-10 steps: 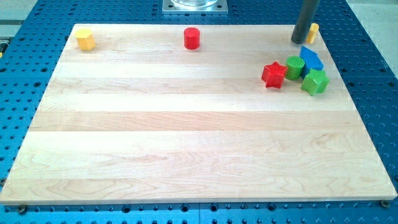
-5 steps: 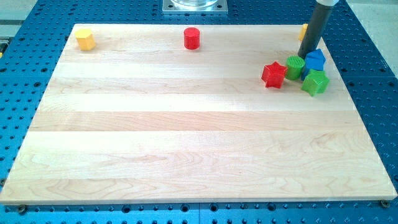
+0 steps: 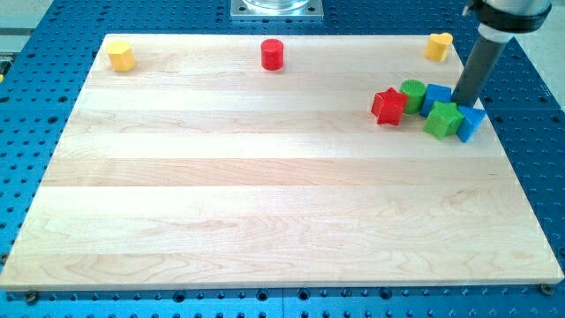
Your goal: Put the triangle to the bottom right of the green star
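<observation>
A green star-like block [image 3: 442, 119] sits at the view's right in a tight cluster. A blue triangle [image 3: 471, 123] lies against its right side, slightly lower. My tip [image 3: 461, 102] stands just above the blue triangle and up-right of the green star, touching or nearly touching both. A blue block [image 3: 437, 94] is just left of the tip, above the green star. A green cylinder [image 3: 412, 94] and a red star [image 3: 387, 106] lie further left in the cluster.
A yellow block [image 3: 437, 45] sits near the board's top right edge. A red cylinder [image 3: 273, 55] is at the top centre and another yellow block [image 3: 121, 56] at the top left. The board's right edge [image 3: 503, 132] is close to the cluster.
My tip moved right and down from beside the yellow block into the cluster. The blue triangle slid down to the green star's right side; the green star shifted slightly.
</observation>
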Available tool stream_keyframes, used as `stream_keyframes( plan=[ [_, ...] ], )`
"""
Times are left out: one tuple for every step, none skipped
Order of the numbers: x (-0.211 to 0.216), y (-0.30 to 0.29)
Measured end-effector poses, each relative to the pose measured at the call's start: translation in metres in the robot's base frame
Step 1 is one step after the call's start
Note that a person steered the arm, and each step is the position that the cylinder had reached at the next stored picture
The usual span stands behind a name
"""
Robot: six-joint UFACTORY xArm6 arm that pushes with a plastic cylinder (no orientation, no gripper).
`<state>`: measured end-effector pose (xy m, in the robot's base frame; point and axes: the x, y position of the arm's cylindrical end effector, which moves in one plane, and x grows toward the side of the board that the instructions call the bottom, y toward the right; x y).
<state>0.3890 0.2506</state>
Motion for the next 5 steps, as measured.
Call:
stream_keyframes(
  plan=[
    [0.024,-0.01],
    [0.023,-0.007],
    [-0.01,0.013],
    [-0.02,0.017],
    [-0.019,0.039]
  ],
)
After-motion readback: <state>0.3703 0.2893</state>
